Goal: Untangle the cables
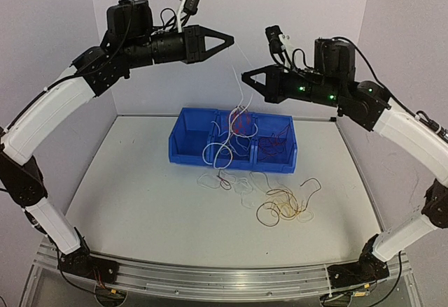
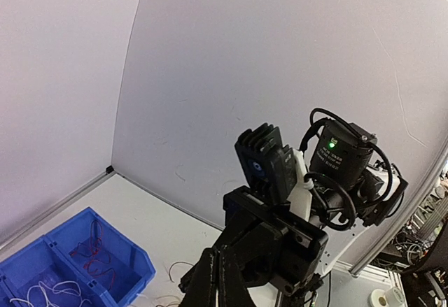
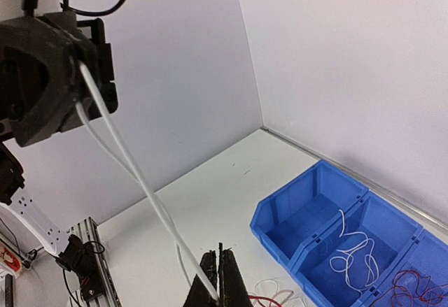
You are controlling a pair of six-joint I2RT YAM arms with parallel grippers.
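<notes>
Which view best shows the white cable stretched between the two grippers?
Right wrist: the white cable runs taut from the left gripper down to the shut right gripper. Top external shows only a faint thin line there. Left wrist shows no stretched strand.

blue bin [image 2: 129, 275] cropped, right gripper [image 3: 217, 254] mostly off-frame

Table [image 1: 140, 195]: blue bin [image 1: 189, 154] at back, loose cables [image 1: 283, 205] in front, prob. tangled.

No text, label, brand or number is legible in any view. At eight o'clock in the right wrist view, a white part [image 3: 31, 230] carries a red mark [image 3: 5, 256], too blurred to read.
</notes>
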